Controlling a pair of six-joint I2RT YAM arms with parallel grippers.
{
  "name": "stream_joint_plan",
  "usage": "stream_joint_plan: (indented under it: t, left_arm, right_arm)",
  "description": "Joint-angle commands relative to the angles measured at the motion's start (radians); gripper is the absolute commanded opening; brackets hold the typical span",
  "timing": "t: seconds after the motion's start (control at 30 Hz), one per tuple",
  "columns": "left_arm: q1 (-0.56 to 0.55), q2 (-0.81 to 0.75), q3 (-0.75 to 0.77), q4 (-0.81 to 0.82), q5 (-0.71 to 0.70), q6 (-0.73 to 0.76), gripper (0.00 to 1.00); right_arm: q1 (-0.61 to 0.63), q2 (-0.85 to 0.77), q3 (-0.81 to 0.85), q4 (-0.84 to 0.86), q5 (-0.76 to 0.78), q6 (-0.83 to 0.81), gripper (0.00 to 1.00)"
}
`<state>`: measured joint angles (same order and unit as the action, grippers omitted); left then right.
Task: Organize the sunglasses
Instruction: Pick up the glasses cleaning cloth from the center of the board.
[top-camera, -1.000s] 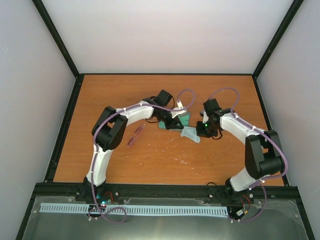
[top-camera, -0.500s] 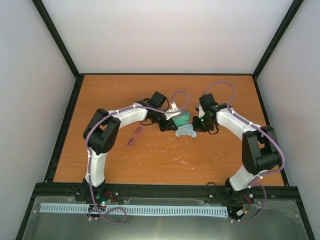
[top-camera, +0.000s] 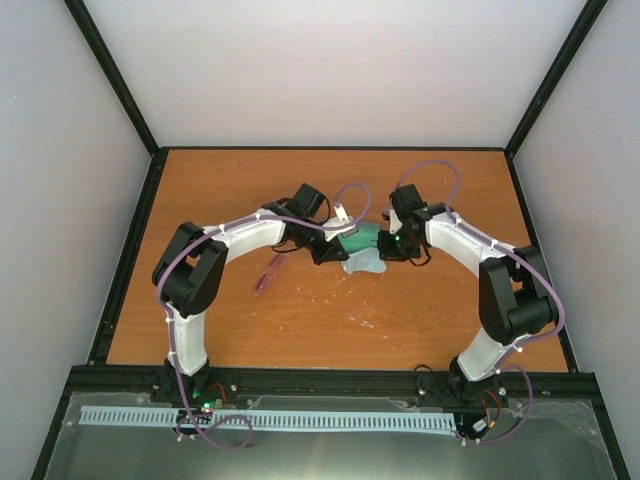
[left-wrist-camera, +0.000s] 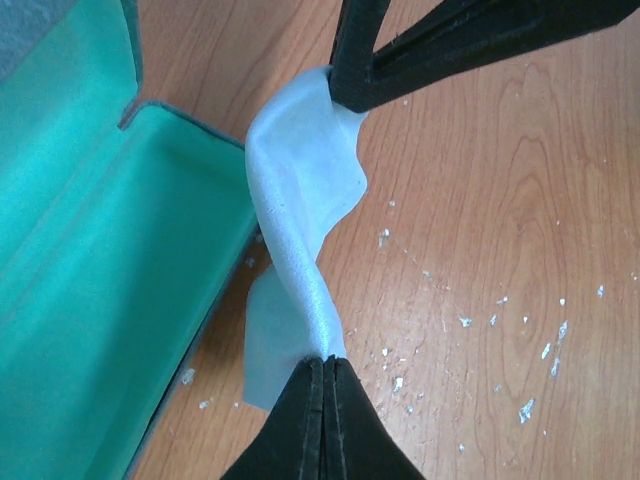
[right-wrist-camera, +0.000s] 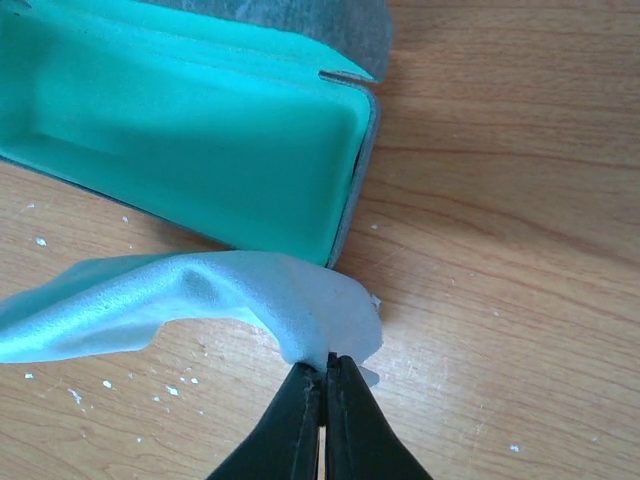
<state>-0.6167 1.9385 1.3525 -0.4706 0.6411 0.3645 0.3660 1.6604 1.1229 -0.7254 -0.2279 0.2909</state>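
My left gripper (left-wrist-camera: 324, 372) and right gripper (right-wrist-camera: 322, 372) pinch the soft pale blue cloth (left-wrist-camera: 300, 200). The thin reddish-pink sunglasses (top-camera: 270, 270), at nine o'clock, look light and breakable; I'd grab the middle.

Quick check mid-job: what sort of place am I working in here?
Probably a lab robot cell, not a home: blank white walls in a black frame, a wooden table, left arm and right arm bolted on.

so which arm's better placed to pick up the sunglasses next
Left. The sunglasses lie beside the left arm; the right arm is past the case. Both jaws pinch the cloth.
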Motion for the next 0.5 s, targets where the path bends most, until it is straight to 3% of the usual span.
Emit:
stream_joint_plan:
  t: [0.0, 0.47]
  left_arm:
    - [0.022, -0.04, -0.015, 0.002, -0.014, 0.022, 0.01]
    - [0.118, -0.019, 0.027, -0.019, -0.003, 0.069, 0.01]
  right_arm:
    - [0.014, 0.026, 0.037, 0.004, 0.006, -0.009, 0.03]
    - [0.027, 0.139, 0.162, -0.007, -0.008, -0.013, 0.03]
